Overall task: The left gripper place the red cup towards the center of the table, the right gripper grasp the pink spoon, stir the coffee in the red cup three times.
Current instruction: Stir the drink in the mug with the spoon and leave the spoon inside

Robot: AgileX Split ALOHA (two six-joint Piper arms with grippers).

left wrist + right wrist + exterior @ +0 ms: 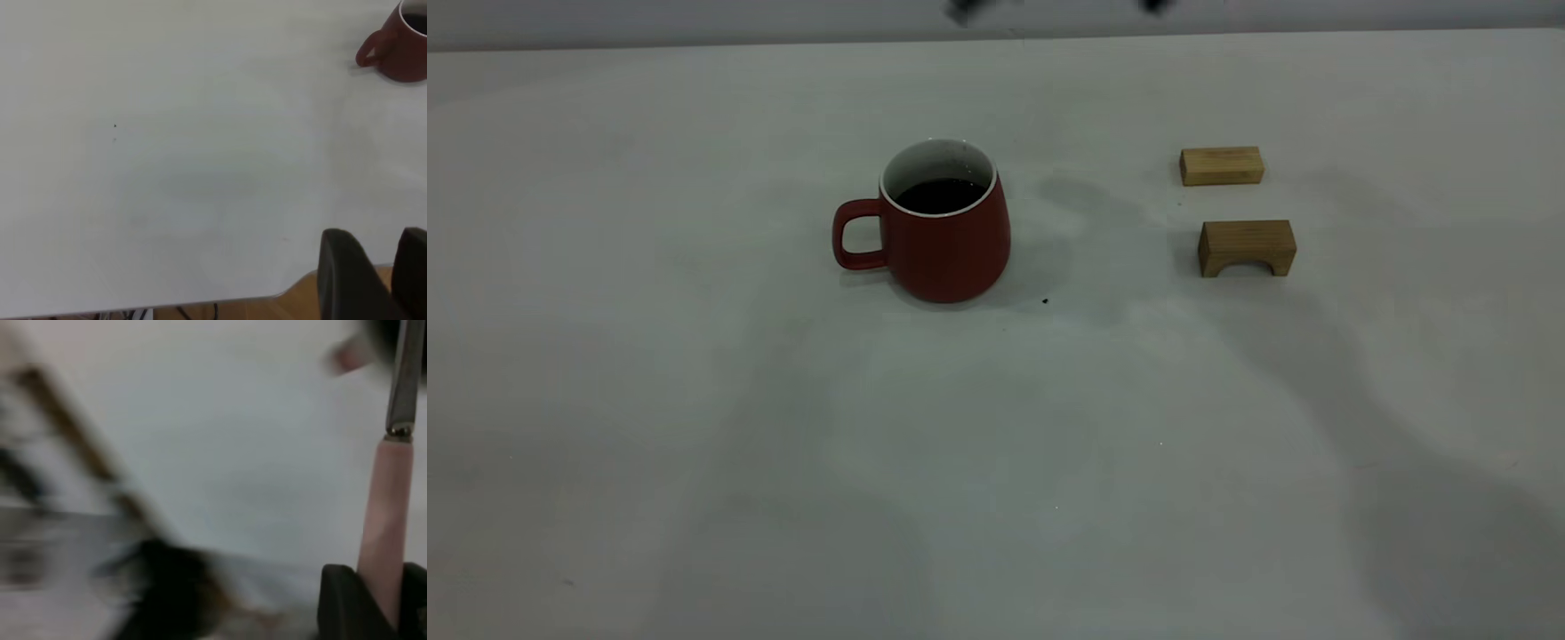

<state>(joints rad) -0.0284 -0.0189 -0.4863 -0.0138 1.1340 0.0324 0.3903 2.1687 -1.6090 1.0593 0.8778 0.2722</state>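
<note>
The red cup [947, 249] stands upright near the middle of the table [996, 462], its handle pointing left, with dark coffee [940, 195] inside. Only the tip of my right gripper shows in the exterior view. In the left wrist view the cup [400, 50] is far from my left gripper [383, 240], which hangs over the table's edge with its fingers close together and nothing between them. My right gripper [380, 587] is shut on the pale handle of the pink spoon [387, 500]. The spoon's grey metal neck points away from the gripper, and its bowl is out of view.
Two tan wooden blocks lie right of the cup: a flat one [1221, 165] farther back and an arched one [1246, 247] nearer. A tiny dark speck [1045, 301] sits by the cup's base. The right wrist view is smeared, with a reddish blur [347, 357] far off.
</note>
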